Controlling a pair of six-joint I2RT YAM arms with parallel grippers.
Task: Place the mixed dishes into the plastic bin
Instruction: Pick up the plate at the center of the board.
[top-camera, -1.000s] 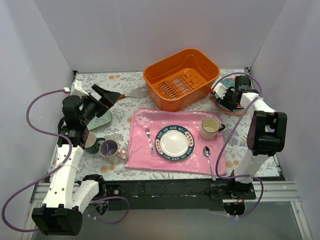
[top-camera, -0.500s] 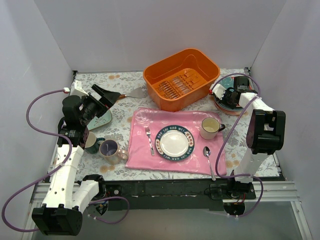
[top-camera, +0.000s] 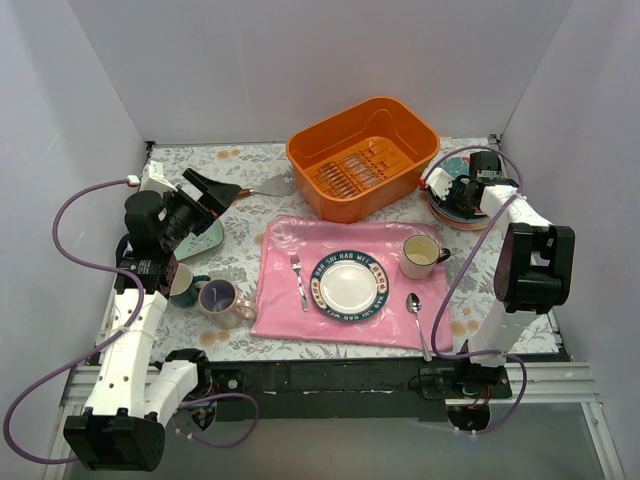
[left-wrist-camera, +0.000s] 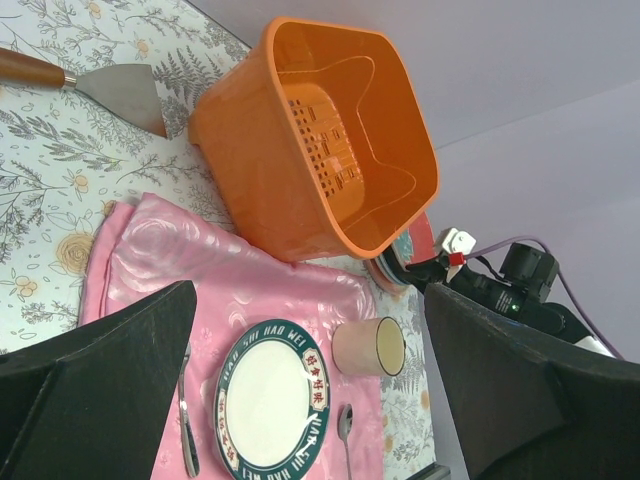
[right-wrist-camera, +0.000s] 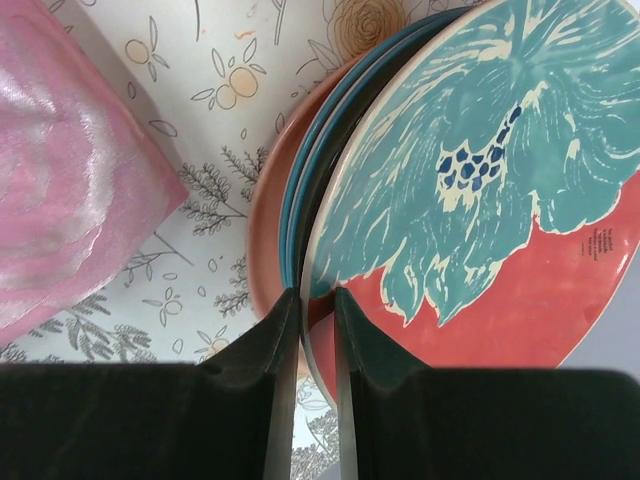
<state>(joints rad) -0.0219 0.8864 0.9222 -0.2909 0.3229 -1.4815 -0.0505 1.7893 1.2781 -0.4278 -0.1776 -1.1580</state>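
On the desk's (top-camera: 200, 160) far right, right tool (right-wrist-camera: 314, 300) pinches the teal floral plate (right-wrist-camera: 480, 180) by its rim; left tool (left-wrist-camera: 310, 290) gapes wide, empty.

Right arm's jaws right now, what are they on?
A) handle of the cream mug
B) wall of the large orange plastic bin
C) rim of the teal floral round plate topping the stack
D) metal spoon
C: in the right wrist view the right arm's jaws sit one on each side of the rim of the teal floral round plate, pinching it on top of the plate stack.
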